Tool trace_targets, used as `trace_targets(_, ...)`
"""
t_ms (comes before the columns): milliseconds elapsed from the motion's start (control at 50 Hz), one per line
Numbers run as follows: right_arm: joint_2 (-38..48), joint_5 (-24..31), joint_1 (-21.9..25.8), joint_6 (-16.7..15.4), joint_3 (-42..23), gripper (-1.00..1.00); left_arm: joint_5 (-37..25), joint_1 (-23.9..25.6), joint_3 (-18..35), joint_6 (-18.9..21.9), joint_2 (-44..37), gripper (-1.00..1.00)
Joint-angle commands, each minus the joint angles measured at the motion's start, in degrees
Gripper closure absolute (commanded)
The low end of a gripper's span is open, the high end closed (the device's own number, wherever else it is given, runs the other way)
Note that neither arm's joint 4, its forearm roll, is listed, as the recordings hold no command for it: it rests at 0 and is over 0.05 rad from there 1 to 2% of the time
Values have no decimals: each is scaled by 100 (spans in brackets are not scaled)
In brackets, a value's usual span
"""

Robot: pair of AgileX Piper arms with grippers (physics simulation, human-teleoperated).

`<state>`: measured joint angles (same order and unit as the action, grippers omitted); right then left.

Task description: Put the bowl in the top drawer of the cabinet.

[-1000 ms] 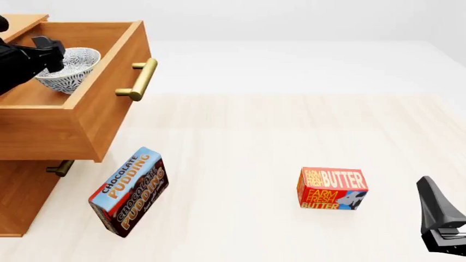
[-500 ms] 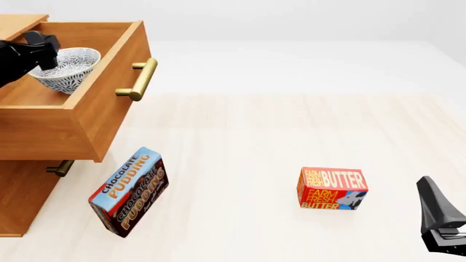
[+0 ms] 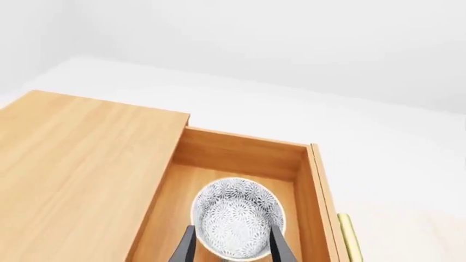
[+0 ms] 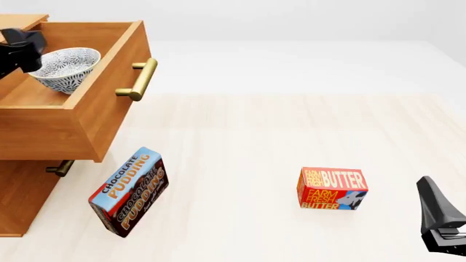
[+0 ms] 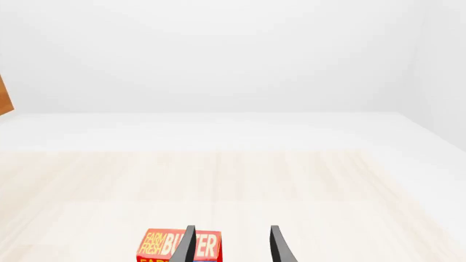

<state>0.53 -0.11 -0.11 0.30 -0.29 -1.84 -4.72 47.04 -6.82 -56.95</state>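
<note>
bright, even, shadowless-looking light washes the pale tabletop and white backdrop together, with only faint soft shading under the butter box and pudding box, everything rendered sharp, no glare, blur or edge distortion.

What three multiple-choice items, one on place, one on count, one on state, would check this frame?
1. Where is the bowl?
A. beside the butter box
B. inside the top drawer
C. on top of the cabinet

2. How many printed boxes lie on the table?
A. one
B. two
C. three

3. The top drawer is:
A. pulled open
B. shut
C. off the cabinet

Key:
B, the left wrist view shows it on the drawer floor.
B, the pudding box and the butter box.
A, its front and brass handle stand out past the cabinet.
</note>
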Motion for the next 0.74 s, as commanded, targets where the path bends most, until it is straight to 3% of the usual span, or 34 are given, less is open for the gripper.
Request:
trace_targets(20,-1,0,0,-1,0,-100,-249,65,-159,60,474,-100)
trace_targets(740,0,0,0,-1,0,-100,-983,149,-420,64,1649,-100)
